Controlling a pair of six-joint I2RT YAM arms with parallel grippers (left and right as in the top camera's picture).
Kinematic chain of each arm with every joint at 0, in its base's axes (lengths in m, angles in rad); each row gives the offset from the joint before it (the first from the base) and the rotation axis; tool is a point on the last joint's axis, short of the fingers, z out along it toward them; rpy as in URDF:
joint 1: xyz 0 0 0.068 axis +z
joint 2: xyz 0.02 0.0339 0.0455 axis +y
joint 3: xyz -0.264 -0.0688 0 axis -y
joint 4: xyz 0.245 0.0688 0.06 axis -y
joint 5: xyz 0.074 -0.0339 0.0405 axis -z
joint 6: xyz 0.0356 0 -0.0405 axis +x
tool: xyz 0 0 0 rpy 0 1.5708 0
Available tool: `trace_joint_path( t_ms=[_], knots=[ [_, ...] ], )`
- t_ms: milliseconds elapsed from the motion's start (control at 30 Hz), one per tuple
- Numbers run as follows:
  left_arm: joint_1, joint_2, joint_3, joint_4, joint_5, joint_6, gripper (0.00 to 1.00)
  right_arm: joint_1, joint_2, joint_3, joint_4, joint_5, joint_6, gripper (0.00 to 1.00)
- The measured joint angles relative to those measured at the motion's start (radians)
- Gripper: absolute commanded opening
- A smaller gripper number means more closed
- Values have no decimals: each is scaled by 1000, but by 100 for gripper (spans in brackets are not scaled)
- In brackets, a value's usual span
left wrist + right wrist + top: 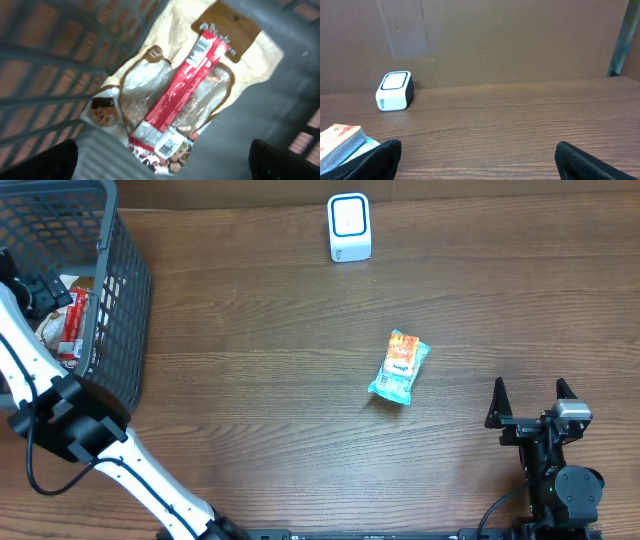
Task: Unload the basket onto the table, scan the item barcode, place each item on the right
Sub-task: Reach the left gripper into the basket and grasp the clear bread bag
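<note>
A white scanner [349, 227] with a dark-rimmed face stands at the table's far edge, and the right wrist view shows the scanner [395, 91] at left. A teal and orange snack packet [400, 366] lies flat mid-table; its end [340, 142] shows beside my right gripper's left finger. My right gripper [531, 402] rests open and empty at the near right. My left gripper [50, 300] hangs open inside the grey basket [120, 300]. In the left wrist view, the left gripper [165, 167] is above a red wrapper [185, 85] lying on a clear bag with a brown header [230, 30].
The plastic basket's wall [50, 60] closes in on the left gripper. A cookie pack with a white barcode label [170, 146] lies under the red wrapper. A brown board [520, 40] backs the table behind the scanner.
</note>
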Motion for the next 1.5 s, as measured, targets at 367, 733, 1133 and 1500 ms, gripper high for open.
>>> trace_joint_path(
  t_ms=[367, 733, 1133, 1500],
  knots=[
    [0, 146, 0, 24, 24, 114, 100, 0, 0, 0, 0, 0, 1, 100],
    [0, 188, 0, 46, 70, 212, 100, 0, 0, 0, 0, 0, 0, 100],
    [0, 192, -84, 91, 69, 230, 100, 0, 0, 0, 0, 0, 0, 100],
    [0, 153, -185, 145, 82, 230, 67, 0, 0, 0, 0, 0, 0, 100]
  ],
)
